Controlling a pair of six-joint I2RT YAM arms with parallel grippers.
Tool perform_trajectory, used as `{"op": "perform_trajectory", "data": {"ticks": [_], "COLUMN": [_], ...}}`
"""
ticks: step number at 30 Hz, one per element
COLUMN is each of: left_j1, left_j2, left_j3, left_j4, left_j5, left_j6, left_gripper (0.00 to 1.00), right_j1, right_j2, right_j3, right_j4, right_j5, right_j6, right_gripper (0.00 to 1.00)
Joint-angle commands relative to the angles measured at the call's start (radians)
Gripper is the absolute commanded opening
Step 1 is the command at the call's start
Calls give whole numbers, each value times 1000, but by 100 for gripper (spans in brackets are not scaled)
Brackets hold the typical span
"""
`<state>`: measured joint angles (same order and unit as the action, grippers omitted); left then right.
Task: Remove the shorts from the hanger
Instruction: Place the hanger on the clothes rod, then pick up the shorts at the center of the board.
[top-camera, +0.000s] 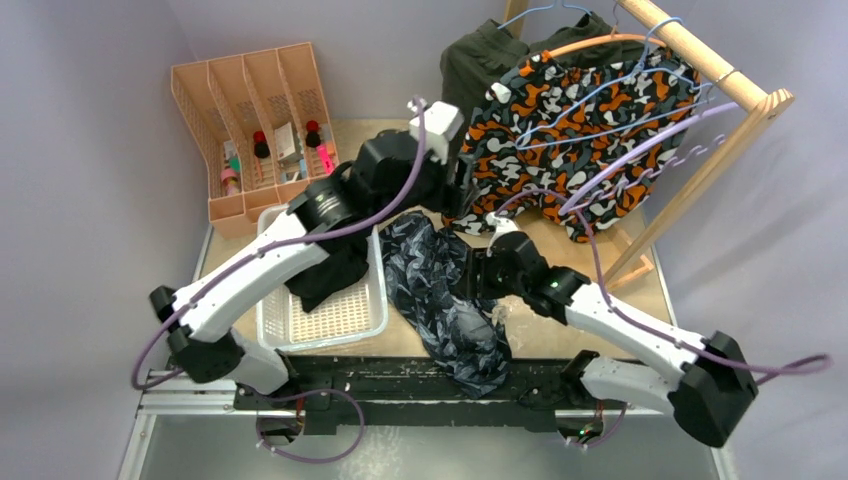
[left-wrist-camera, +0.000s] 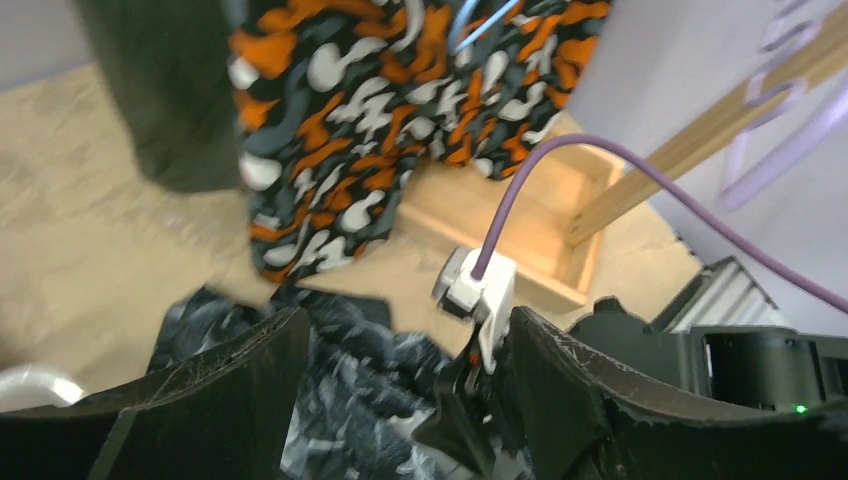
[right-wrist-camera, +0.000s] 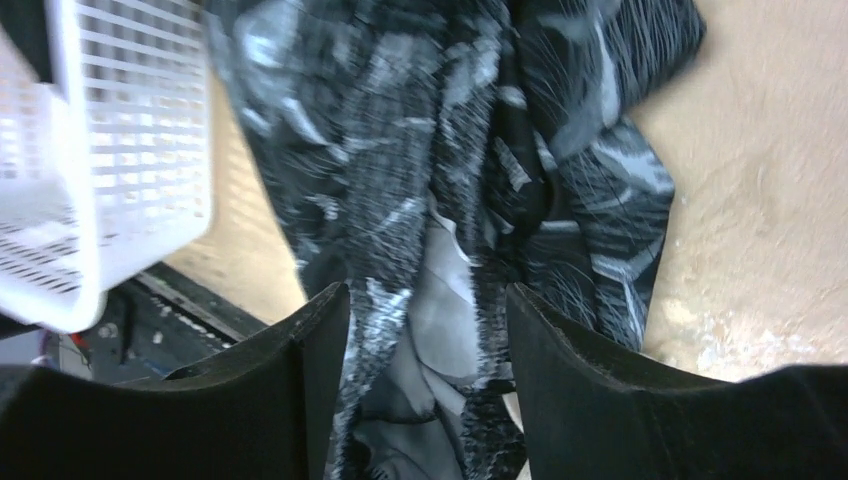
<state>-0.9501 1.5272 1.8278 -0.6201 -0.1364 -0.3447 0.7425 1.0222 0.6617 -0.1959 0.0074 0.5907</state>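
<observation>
Orange-black-white camouflage shorts (top-camera: 580, 120) (left-wrist-camera: 350, 120) hang on an orange hanger (top-camera: 600, 95) on the wooden rack. Olive green shorts (top-camera: 475, 60) (left-wrist-camera: 170, 90) hang behind them. Dark blue-grey camouflage shorts (top-camera: 440, 300) (left-wrist-camera: 340, 370) (right-wrist-camera: 450, 130) lie crumpled on the table. Black shorts (top-camera: 330, 272) lie in the white basket. My left gripper (top-camera: 458, 205) (left-wrist-camera: 405, 315) hovers open beside the orange pair, holding nothing. My right gripper (top-camera: 472, 275) (right-wrist-camera: 428, 292) stands open low over the dark camouflage shorts, its jaws on either side of a fold.
The wooden rack (top-camera: 700, 60) stands at the back right, its base frame (left-wrist-camera: 560, 210) on the table. A white mesh basket (top-camera: 330, 325) (right-wrist-camera: 130, 150) sits at the front left. A tan desk organiser (top-camera: 250, 120) stands at the back left. Purple cables trail from both wrists.
</observation>
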Motion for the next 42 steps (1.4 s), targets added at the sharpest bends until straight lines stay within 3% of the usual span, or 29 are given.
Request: {"op": "perform_trajectory", "data": {"ticks": [1, 3, 4, 5, 13, 20, 23, 28, 32, 35, 42], "left_j1": [6, 8, 8, 9, 10, 10, 11, 13, 46, 113, 491], "left_j2": [-180, -246, -278, -306, -406, -444, -478, -496, -476, -467, -460], "left_j3": [-223, -322, -366, -412, -579, -614, -639, -673, -682, -687, -663], "left_j4": [81, 75, 70, 66, 41, -14, -37, -74, -112, -128, -138], "left_j5": [-213, -266, -290, -311, -369, -496, -576, -644, -658, -639, -396], "left_j6": [-92, -130, -150, -171, -267, -312, -339, -359, -377, -371, -346], "left_gripper": [73, 73, 73, 73, 73, 73, 73, 73, 74, 77, 78], "right_j1": [15, 38, 51, 66, 165, 299, 349, 380, 396, 413, 425], "right_j2": [111, 139, 149, 160, 316, 482, 529, 598, 651, 641, 521], "right_j3": [33, 28, 26, 25, 91, 193, 200, 216, 247, 293, 509], "right_j4": [-59, -57, -54, -49, -61, -223, -233, -182, -174, -204, -318], "right_j5": [39, 31, 24, 13, 75, 443, 506, 505, 511, 540, 640], "right_j6": [101, 115, 119, 116, 126, 350, 417, 399, 400, 399, 325], "right_gripper": [64, 71, 89, 98, 99, 99, 92, 65, 35, 0, 0]}}
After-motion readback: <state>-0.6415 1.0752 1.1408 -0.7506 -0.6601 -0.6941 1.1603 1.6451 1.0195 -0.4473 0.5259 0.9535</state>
